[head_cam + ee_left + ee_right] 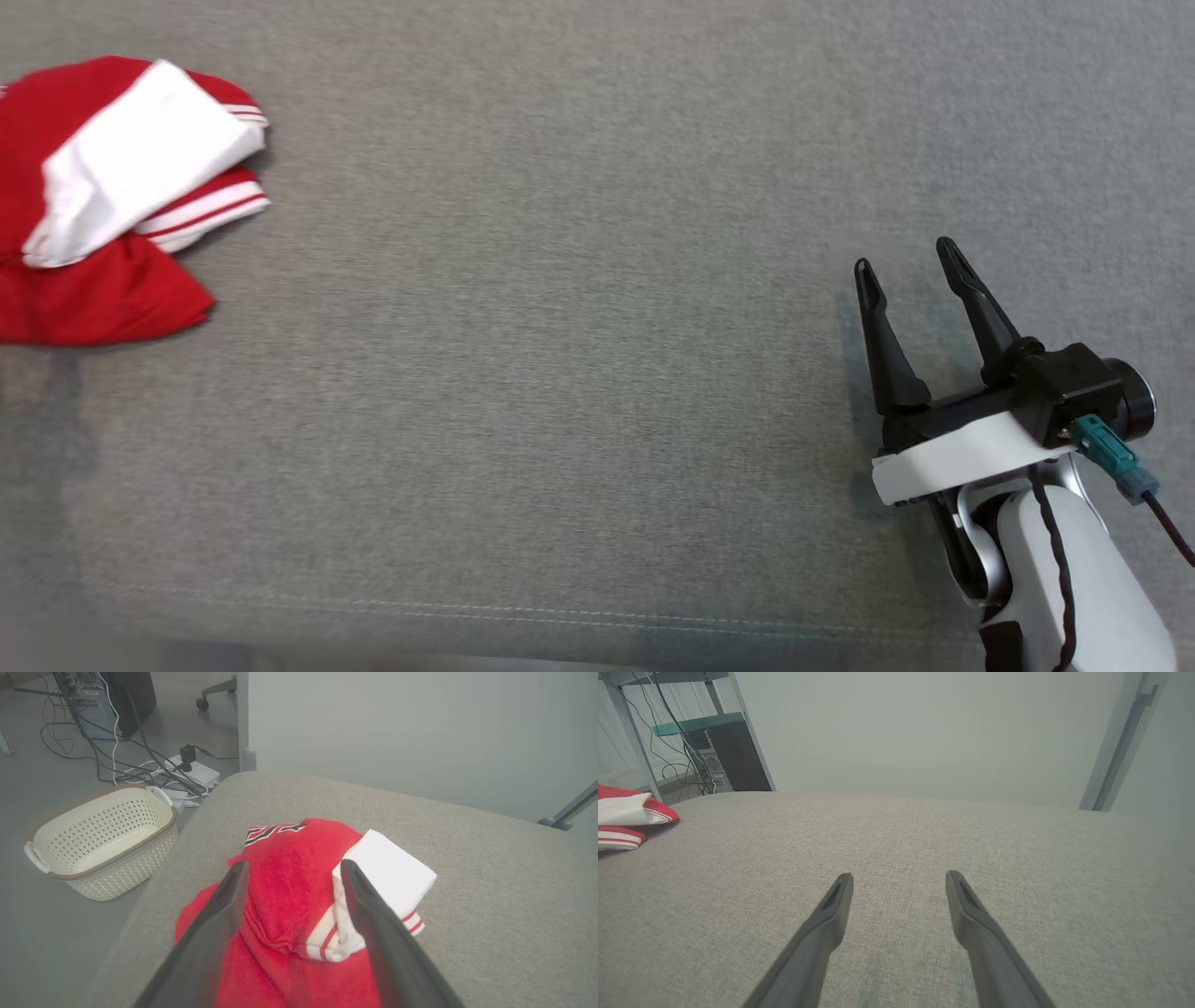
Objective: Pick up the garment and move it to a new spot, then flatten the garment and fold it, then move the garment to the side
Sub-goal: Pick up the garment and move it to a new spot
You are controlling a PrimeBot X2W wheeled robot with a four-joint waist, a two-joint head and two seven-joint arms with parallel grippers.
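My left gripper hangs over the red-and-white garment, fingers apart and empty; my right gripper, likewise spread, is well away from it.

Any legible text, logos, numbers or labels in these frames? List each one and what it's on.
Nothing can be read as text.
Black-and-white print on the red garment, at its far edge in the left wrist view: may be lettering, but it is creased and too blurred to read.
On the power strip and the computer tower on the floor: any markings are too small to read.
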